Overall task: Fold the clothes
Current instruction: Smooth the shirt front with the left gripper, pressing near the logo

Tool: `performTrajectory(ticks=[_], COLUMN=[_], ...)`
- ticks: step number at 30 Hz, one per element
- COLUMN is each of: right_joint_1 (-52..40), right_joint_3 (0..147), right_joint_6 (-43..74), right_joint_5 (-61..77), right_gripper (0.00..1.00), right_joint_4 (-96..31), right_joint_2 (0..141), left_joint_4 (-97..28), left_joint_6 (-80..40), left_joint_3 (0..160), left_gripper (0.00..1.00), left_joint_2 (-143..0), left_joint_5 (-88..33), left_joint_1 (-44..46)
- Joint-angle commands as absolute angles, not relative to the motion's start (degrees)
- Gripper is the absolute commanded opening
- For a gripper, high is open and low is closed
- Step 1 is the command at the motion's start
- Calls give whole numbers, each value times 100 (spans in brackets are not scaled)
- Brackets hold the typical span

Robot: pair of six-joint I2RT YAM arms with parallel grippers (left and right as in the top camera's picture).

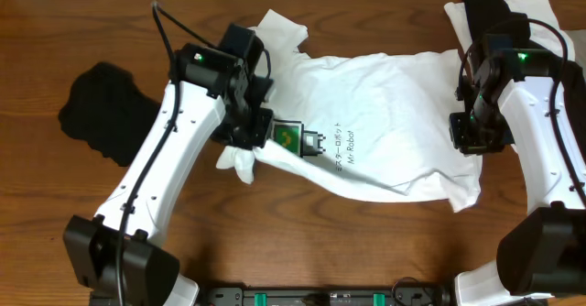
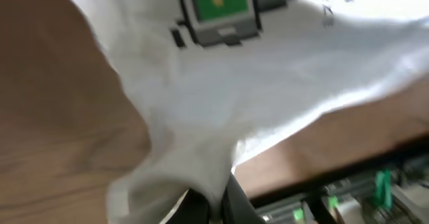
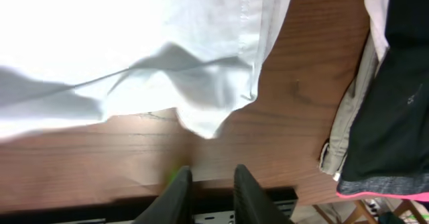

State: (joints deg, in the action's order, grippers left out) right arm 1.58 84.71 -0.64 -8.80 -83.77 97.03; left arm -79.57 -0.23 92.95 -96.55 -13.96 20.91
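My left hand [image 2: 213, 200] is clamped on a bunched fold of the white shirt [image 1: 385, 132], right beside the green print [image 1: 287, 136]. The cloth runs down between the fingers. The shirt lies spread and rumpled across the middle of the counter [image 1: 366, 251], its black text [image 1: 341, 146] facing up and one sleeve toward the far edge.

My right hand [image 3: 213, 180] is at the shirt's opposite side. Its fingers stand a narrow gap apart and hold nothing, with bare wood showing between them. The shirt's hemmed corner lies just beyond the fingertips.

A black garment [image 1: 105, 109] lies on the counter well to the left of the shirt. A pile [image 1: 499, 13] of black and white clothes sits at the far right corner, near my right arm.
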Motion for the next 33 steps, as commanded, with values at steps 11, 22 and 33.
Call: performTrajectory(ticks=[11,22,33], right_joint_1=[224,224,224], right_joint_3=[8436,8436,8436], right_joint_6=[-93,-93,-93], right_joint_5=[-967,-965,-963], right_gripper=[24,24,24], right_joint_4=[-8357,-8311,-8270], right_joint_2=[9671,9671,9671], left_joint_4=[-8340,-9080,-7889], left_joint_6=[-71,-1597,-2504], left_joint_3=[9220,9168,7631], left_gripper=[71,73,73], left_joint_2=[-9581,-9579,-9579], left_joint_5=[-1896,-381,-279], left_joint_1=[2099,2097,1970])
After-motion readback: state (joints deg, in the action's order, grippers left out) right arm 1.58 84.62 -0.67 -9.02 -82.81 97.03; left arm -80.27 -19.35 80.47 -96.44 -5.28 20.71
